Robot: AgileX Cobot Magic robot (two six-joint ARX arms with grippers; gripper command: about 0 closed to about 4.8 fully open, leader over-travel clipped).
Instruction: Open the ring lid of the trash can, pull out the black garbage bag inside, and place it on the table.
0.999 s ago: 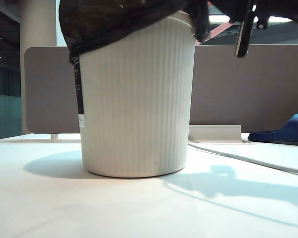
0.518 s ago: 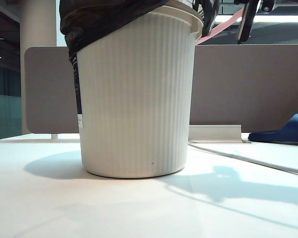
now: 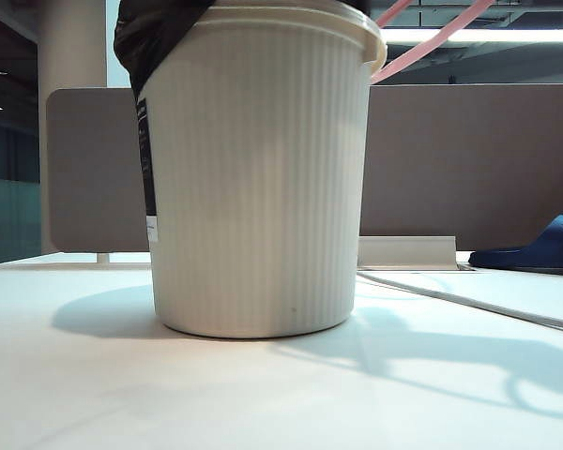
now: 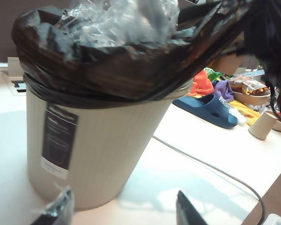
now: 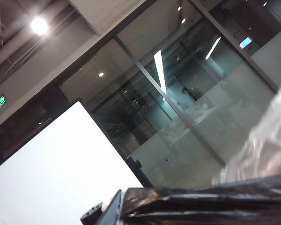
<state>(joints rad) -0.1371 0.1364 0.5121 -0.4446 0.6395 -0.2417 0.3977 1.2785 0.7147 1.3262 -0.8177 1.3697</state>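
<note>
Your right tool (image 5: 113, 206), clamped on the glossy black garbage bag (image 4: 107, 70) above the ribbed cream trash can (image 3: 258, 178), could drag the can off the white desk (image 3: 122, 394), since your half-open left tool (image 4: 122, 213) only hovers beside it.

Exterior view: low, near table (image 3: 94, 394) level, close to the can (image 3: 258, 187), facing the partition (image 3: 469, 159). Left wrist view: beside the can (image 4: 98, 145), angled slightly down past the bag (image 4: 107, 61) toward the table's far edge. Right wrist view: tilted upward at glass walls and ceiling, apparently just above the bag (image 5: 210, 204). All three share the bag.
</note>
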